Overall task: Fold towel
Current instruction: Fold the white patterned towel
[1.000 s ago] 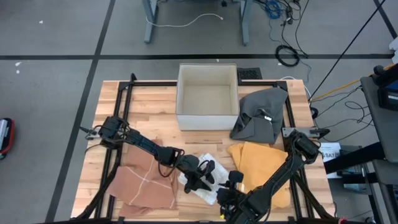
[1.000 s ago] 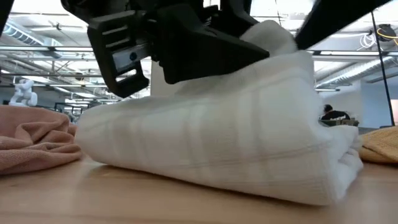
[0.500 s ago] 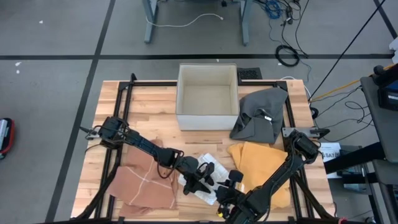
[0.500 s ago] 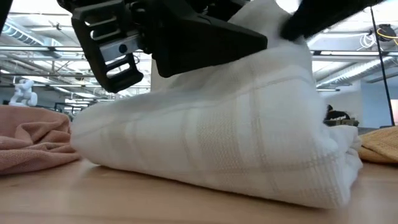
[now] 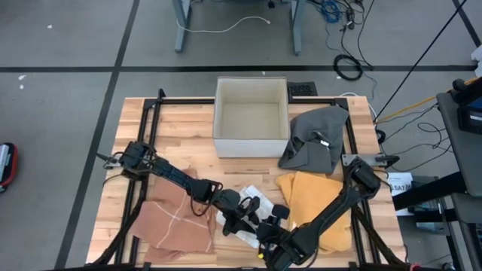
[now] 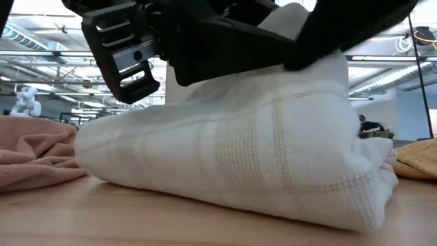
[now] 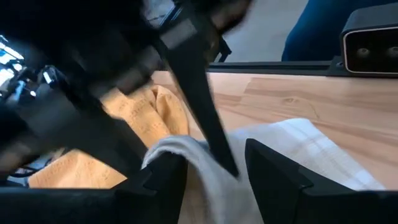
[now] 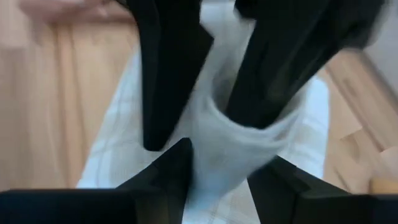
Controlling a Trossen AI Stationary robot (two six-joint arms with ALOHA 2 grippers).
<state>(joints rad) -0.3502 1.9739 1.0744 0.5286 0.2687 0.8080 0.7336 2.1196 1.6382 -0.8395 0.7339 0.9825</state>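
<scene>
Both tools (image 5: pixel 256 218) are at the unlabelled white towel (image 6: pixel 259 157).

Overhead looks straight down; low camera close, level; both show white towel (image 6: pixel 232 164).

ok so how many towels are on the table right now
4. White towel at the near middle, both tools on it. Pink towel near left. Yellow towel near right. Grey towel far right, beside the box. The arms may hide more.
</scene>
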